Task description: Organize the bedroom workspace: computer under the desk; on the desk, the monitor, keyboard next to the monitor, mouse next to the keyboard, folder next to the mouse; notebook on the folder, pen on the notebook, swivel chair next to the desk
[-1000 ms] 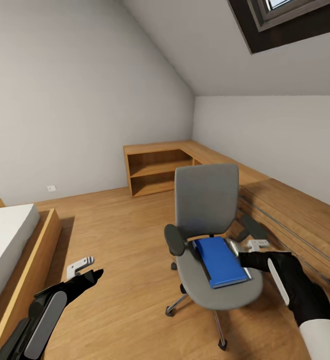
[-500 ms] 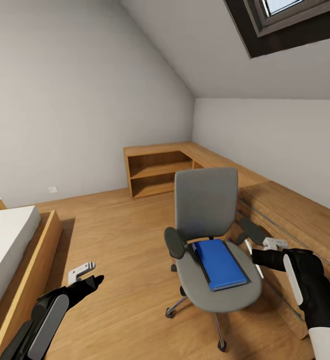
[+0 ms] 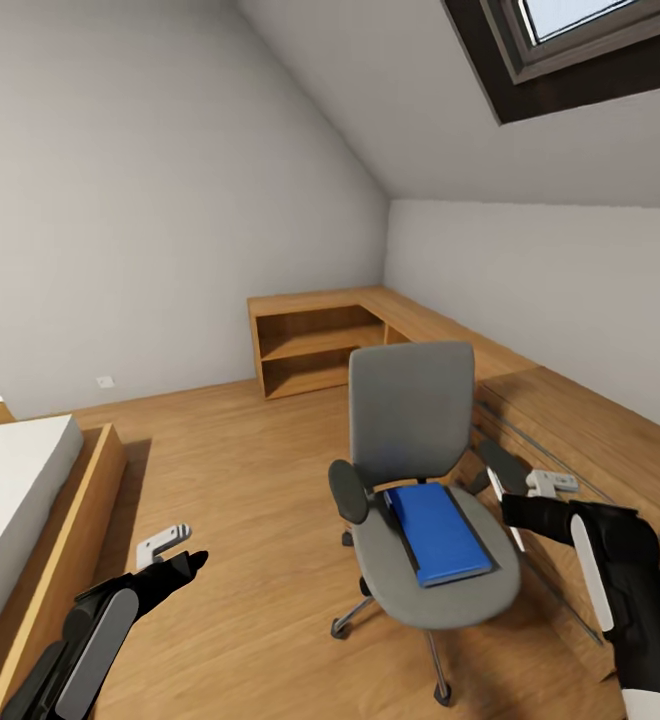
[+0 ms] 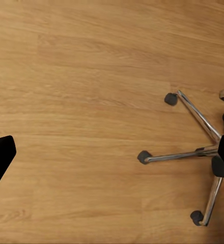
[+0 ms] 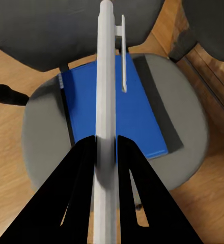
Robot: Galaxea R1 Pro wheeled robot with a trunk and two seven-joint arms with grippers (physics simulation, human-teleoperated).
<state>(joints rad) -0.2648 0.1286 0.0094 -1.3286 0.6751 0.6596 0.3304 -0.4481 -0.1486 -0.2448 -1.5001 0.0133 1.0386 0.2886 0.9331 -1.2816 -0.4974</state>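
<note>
Right gripper (image 5: 106, 147) clamping a thin white pen (image 5: 106, 76), jaws closed on it.
Hovering over blue folder (image 5: 112, 114) lying flat on swivel chair (image 3: 440, 585) seat; left gripper (image 3: 165, 540) hanging well above floor, jaw state unclear.

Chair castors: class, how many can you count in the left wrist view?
4 castors: one at the tip of the upper chrome leg, one on the middle leg, one on the lowest leg, one partly visible at the right edge. Others may lie outside the picture.

Matt grey swivel chair (image 3: 425, 470), chrome legs; wooden floor (image 3: 240, 450)
</note>
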